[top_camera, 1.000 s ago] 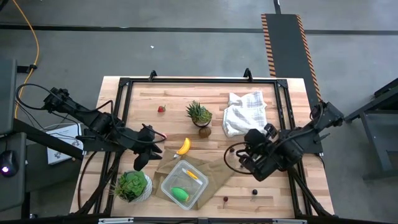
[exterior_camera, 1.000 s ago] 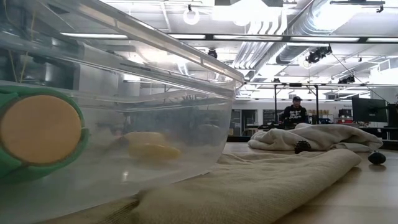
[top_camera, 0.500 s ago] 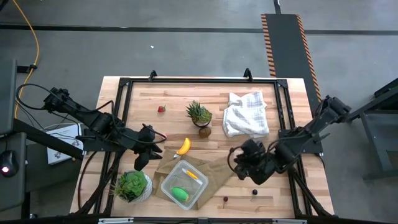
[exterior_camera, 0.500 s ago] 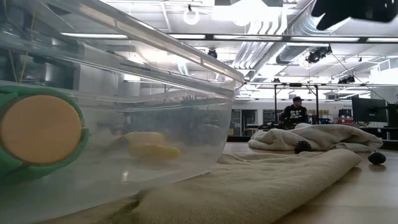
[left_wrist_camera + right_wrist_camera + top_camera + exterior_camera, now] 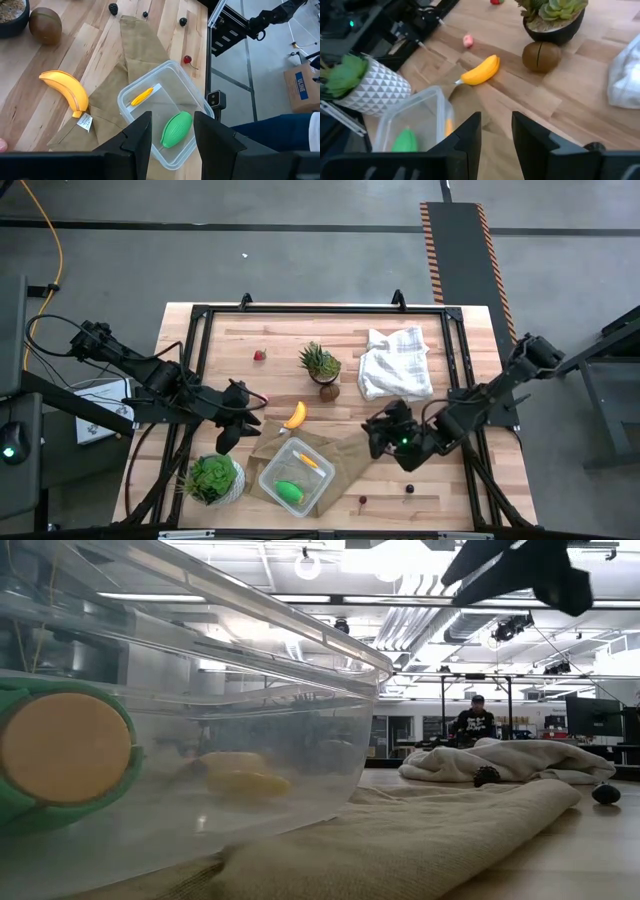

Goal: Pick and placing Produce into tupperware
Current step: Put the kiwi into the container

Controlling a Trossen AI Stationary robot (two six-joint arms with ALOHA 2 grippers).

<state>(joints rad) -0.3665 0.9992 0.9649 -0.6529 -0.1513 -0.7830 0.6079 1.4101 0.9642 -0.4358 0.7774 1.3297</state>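
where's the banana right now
In the high view the banana lies on bare wood near the table's middle, just beyond the tupperware and the brown cloth, right of the left gripper.

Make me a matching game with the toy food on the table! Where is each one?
Things:
1. banana
2. green oval
3. kiwi
4. strawberry

Places:
A. inside the tupperware
B. beside the spiky plant's pot
C. alone on bare wood near the far edge
D. on the table just beyond the brown cloth

Pairs: 1-D, 2-A, 3-B, 4-C
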